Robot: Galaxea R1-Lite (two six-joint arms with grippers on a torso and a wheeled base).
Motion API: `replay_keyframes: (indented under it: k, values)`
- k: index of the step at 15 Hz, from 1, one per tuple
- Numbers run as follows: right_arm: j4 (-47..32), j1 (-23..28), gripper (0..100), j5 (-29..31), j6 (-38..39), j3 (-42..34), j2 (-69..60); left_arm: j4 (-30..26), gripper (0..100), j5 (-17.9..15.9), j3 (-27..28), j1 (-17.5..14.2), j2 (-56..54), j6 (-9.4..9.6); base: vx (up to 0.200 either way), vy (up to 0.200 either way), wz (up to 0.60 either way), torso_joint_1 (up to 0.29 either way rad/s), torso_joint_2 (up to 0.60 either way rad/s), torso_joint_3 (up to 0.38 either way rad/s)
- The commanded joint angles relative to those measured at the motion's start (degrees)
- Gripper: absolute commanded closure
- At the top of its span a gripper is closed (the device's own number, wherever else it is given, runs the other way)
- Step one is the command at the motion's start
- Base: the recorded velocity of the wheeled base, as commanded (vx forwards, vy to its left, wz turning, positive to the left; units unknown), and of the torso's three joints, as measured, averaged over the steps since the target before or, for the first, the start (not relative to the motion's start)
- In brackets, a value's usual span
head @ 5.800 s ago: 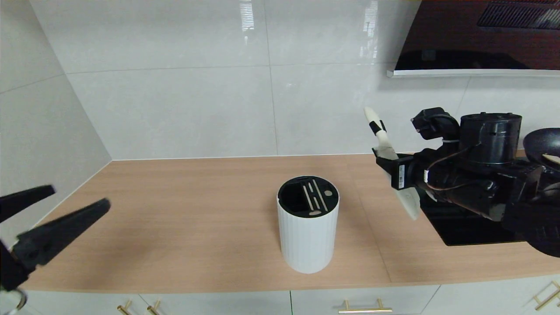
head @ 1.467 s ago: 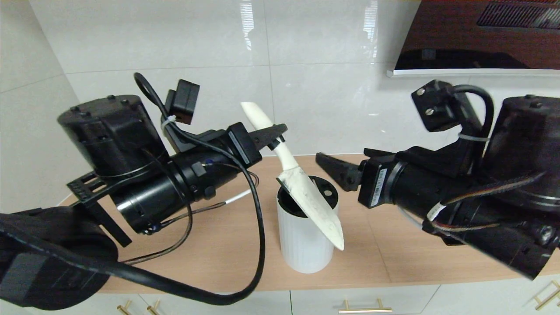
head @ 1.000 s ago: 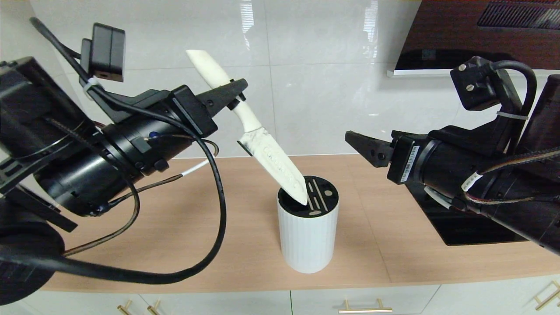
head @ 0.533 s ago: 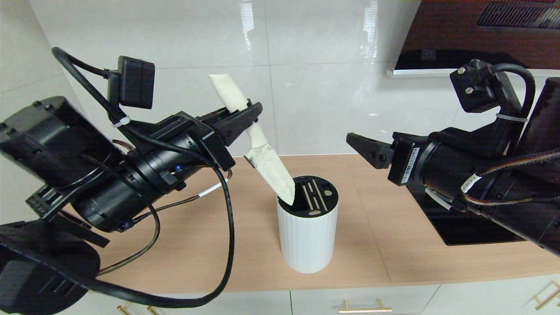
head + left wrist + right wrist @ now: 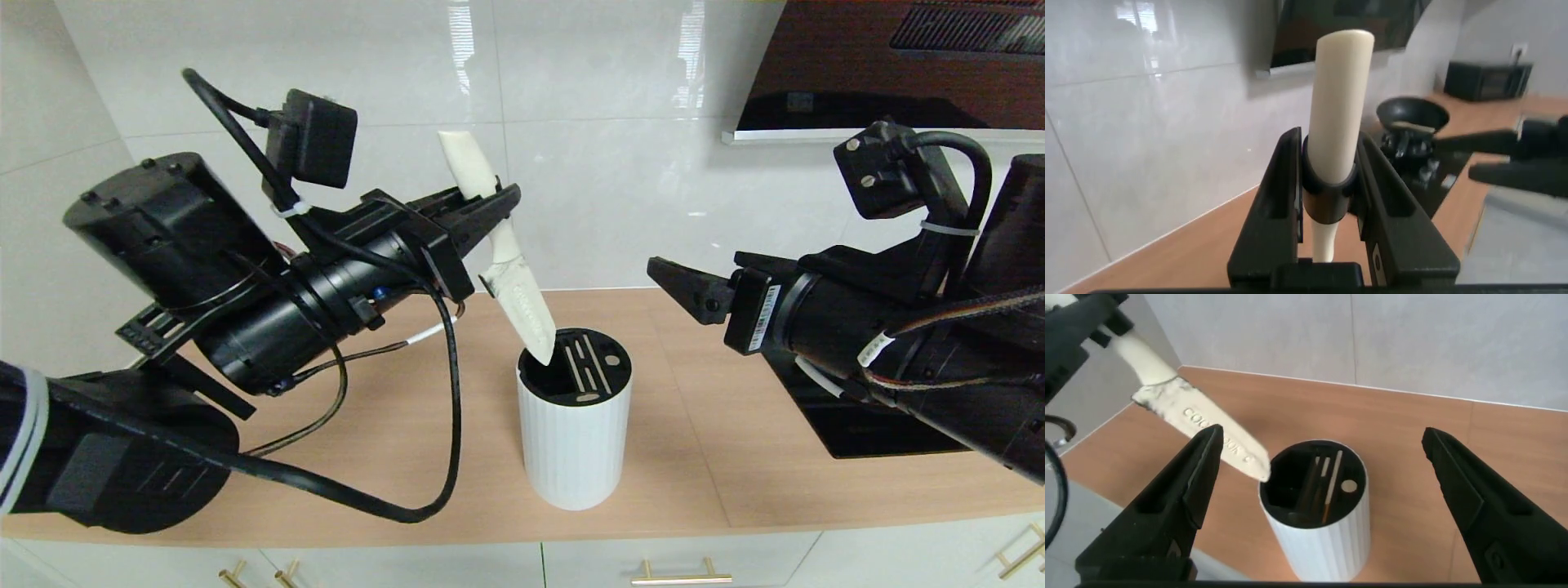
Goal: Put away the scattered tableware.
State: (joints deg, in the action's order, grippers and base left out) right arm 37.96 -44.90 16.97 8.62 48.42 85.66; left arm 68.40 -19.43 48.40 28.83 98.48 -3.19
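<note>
Knife [image 5: 514,278]: cream handle, white blade, grey smudging at the heel of the blade. Clamped by the handle between the left fingers [image 5: 478,216], closed tight on it from both sides. Butt of the handle projecting up past those fingers; blade slanting down and away from them. Not upright: handle end leaning to the left, tip lowest.

Knife holder [image 5: 575,425]: white ribbed cylinder with a black slotted top, standing upright on the table [image 5: 392,425]. Located below the left fingers and just beyond their tips. Knife tip resting at the wide opening in the black top, on the side nearest the left fingers. Whether the tip has entered the opening or merely overlaps the rim: cannot be told. Narrow slots beside that opening unoccupied.

Right fingers [image 5: 686,290]: spread wide apart, gripping nothing. Held above the table, level with the knife blade and well apart from it, tips pointed toward the left fingers. In the right wrist view, holder seen below and ahead, framed between the two spread fingers, with the blade coming in from the left.

Black cooktop [image 5: 865,425] set into the table beneath the right arm, behind the right fingers. Dark frying pan [image 5: 1413,114] visible beyond the left fingers in the left wrist view.
</note>
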Motion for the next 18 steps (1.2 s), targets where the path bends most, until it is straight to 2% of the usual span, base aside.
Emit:
replay_keyframes:
  k: [1, 3, 12, 18]
  values:
    - [0.01, -0.01, 0, -0.01, -0.01, -0.17, 0.03, 0.07, 100, 0.01, -1.02, 0.44, 2.6, 1.0, 0.0, 0.0, 0.0, 0.0, 0.0, 0.0]
    - [0.01, -0.01, 0, -0.01, -0.01, -0.26, 0.03, 1.12, 100, 0.18, -1.55, 1.58, 4.53, 1.08, 0.0, 0.0, 0.0, 0.0, 0.0, 0.0]
    - [0.1, -0.01, 0, -0.09, -0.09, -0.52, 0.29, 3.49, 100, 0.27, -1.64, 1.58, 7.96, 1.0, 0.0, 0.0, 0.0, 0.0, 0.0, 0.0]
    - [0.1, -0.01, 0, -0.09, -0.09, -0.78, 0.38, 5.34, 100, 0.27, -2.43, 3.34, 12.62, 1.08, 0.0, 0.0, 0.0, 0.0, 0.0, 0.0]
